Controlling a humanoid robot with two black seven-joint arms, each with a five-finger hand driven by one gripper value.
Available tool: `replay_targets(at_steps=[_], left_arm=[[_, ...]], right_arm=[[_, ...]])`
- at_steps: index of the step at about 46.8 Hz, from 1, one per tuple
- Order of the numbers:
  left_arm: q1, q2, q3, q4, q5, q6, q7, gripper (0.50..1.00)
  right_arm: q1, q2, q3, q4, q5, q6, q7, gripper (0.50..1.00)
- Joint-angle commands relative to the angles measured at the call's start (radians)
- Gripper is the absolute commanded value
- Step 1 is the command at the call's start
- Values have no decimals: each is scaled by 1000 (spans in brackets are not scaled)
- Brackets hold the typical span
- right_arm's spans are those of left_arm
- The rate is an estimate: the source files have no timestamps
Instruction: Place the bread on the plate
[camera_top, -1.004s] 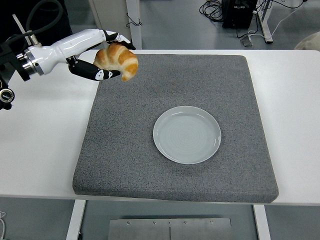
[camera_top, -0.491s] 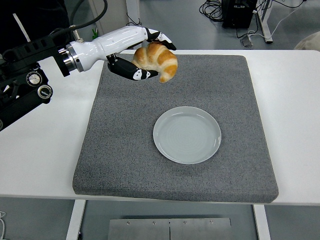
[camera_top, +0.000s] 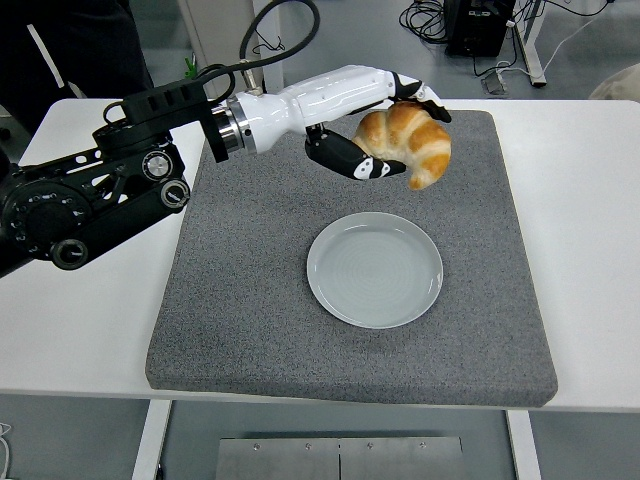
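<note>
Head view shows my left hand (camera_top: 385, 135) up in the air, with its fingers (camera_top: 355, 160) wrapped around the bread (camera_top: 408, 143). The bread is a golden croissant, and it hangs over the far part of the gray mat (camera_top: 250, 290). It is near the plate (camera_top: 374, 269) but not over it and not touching it. A moment ago my hand and the bread were more to the left, by the mat's far left corner. Now my arm reaches much farther in over the white table (camera_top: 90, 300). The plate sits in the same spot, with nothing on it.
</note>
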Motion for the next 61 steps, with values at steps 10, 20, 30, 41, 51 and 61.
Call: replay_targets(at_steps=[10,20,30,41,51,61], left_arm=[[3,-14,1,2,20,1,1,698],[20,-21,3,44,64,3,0,698],[34,-24,44,68,64,9,-2,698],[49,-26,90,76,67,33,-3,698],[60,-24,182,85,73,105,-9,699],[63,-32,243,108,72,147,-11,701]], right_arm=[[0,0,0,0,0,-1,0,1000],[0,0,0,0,0,1,0,1000],[0,0,0,0,0,-1,0,1000],[0,0,0,0,0,1,0,1000],[0,0,0,0,0,-1,0,1000],[0,0,0,0,0,-1,0,1000]])
